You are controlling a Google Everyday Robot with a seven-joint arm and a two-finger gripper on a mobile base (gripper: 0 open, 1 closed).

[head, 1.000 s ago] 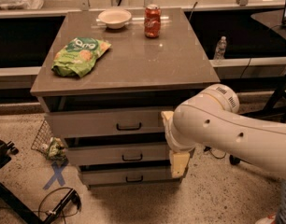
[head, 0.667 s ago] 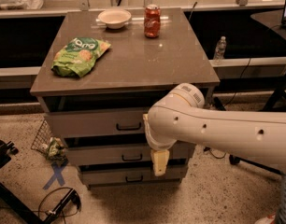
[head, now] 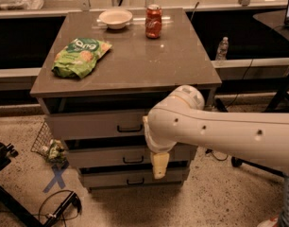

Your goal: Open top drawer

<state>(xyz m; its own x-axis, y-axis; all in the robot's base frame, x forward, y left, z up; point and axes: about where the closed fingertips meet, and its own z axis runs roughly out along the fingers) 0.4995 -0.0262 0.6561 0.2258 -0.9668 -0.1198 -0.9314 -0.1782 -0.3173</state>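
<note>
The top drawer is the widest grey front, right under the tabletop, with a small black bar handle at its centre and a dark gap above it. Two shorter grey drawer fronts sit below it. My gripper hangs from the white arm, in front of the lower drawers. It is just right of and below the top drawer's handle. The arm hides the right part of the drawer fronts.
On the cabinet top lie a green snack bag, a white bowl and a red soda can. A wire basket and cables are on the floor at the left. A water bottle stands at the right.
My arm and gripper have swung left across the drawer fronts, from the cabinet's right edge to near its centre. The drawers look unchanged.
</note>
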